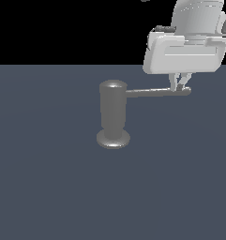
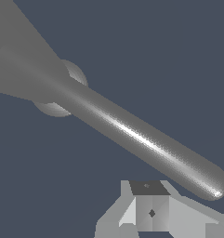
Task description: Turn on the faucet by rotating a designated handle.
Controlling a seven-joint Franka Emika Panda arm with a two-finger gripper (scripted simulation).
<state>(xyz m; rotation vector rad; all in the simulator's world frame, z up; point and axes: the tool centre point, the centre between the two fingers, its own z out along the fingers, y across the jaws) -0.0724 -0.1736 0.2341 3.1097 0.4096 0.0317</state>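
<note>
Gripper (image 1: 181, 86) — fingers narrow, beside the handle (image 1: 156, 92) tip, apparently to push it; faucet (image 1: 113, 115) upright mid-surface.

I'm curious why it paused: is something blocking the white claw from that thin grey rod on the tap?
Nothing visible does. The white gripper hangs right at the rounded end of the slim grey metallic handle, and only bare dark floor lies around the dull grey cylindrical faucet.

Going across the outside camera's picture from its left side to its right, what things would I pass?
Exterior view's left to right: dull grey metal upright faucet cylinder on its round base → slim grey handle rod sticking out sideways → white robot gripper, its jaws at the rod's far end.
</note>
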